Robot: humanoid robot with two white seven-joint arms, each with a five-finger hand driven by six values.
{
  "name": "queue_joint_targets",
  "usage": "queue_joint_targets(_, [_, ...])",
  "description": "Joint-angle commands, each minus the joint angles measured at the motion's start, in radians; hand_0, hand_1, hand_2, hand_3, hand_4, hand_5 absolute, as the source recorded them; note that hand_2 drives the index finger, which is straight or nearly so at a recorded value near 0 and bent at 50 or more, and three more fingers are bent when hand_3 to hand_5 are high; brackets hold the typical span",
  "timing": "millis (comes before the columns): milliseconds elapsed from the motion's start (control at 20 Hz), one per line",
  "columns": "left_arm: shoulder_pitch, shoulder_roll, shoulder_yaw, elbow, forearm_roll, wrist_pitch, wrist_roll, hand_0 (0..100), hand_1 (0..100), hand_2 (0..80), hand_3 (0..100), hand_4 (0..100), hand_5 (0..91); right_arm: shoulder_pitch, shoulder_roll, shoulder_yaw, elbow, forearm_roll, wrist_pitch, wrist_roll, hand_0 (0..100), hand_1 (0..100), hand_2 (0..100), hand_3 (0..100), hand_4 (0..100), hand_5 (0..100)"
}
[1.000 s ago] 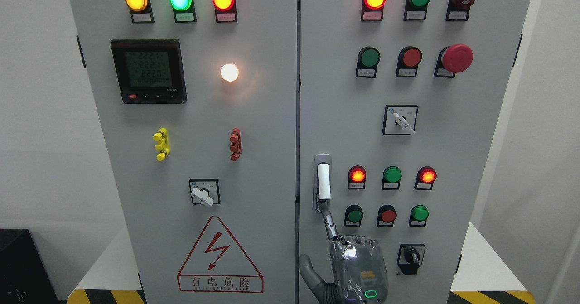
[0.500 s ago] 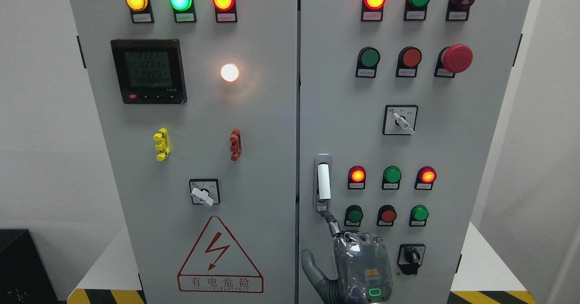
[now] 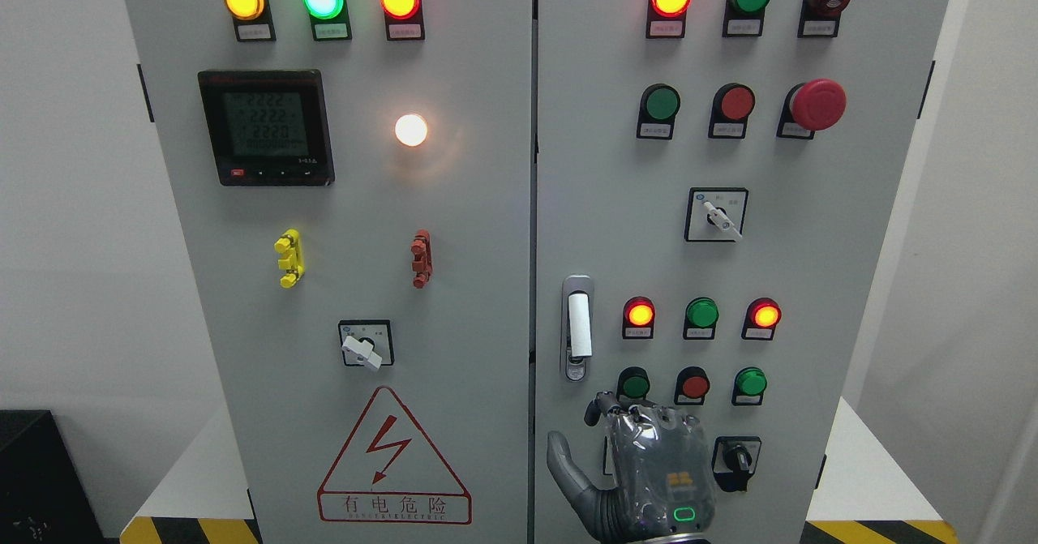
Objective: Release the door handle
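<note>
Head view, left to right: on the left door, the meter [image 3: 266, 126] is lit, a white lamp [image 3: 411, 130] glows, and a warning triangle [image 3: 394, 456] sits low. None of these has changed from the earlier frames. On the right door, the handle [image 3: 577, 327] stands upright in its recess near the door's left edge, a white grip over a metal plate with a keyhole at the bottom. One second ago a finger reached up to the handle's lower end; now the right hand [image 3: 649, 467] has moved a little higher and slightly right, clear of the handle, coming in from the bottom edge right of the middle. Its fingers [image 3: 602, 409] are bent at the knuckles and hold nothing, with the thumb out to the left. It covers part of the panel below the buttons [image 3: 693, 383], just beside a black switch [image 3: 736, 459].
</note>
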Motion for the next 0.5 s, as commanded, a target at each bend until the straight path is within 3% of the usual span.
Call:
queue_joint_targets(0, [0.0,0.0,-0.02,-0.017,0.0,0.001,0.0,0,0,2.4,9,1,0.0,-0.055,0.001,-0.03,-0.028,0.001,0.001,0.029,17,30,79,100,99,95])
queue_joint_targets(300, [0.0,0.0,-0.02,-0.017,0.0,0.0,0.0,0,0,2.3,9,1,0.0,-0.098,0.007,-0.033,-0.027,0.003,0.003,0.034,8,39,81,100,99,95])
queue_joint_targets(450, [0.0,0.0,-0.02,-0.017,0.0,0.0,0.0,0,0,2.4,9,1,0.0,-0.115,0.007,-0.033,-0.028,0.001,0.018,0.06,7,40,82,100,99,95])
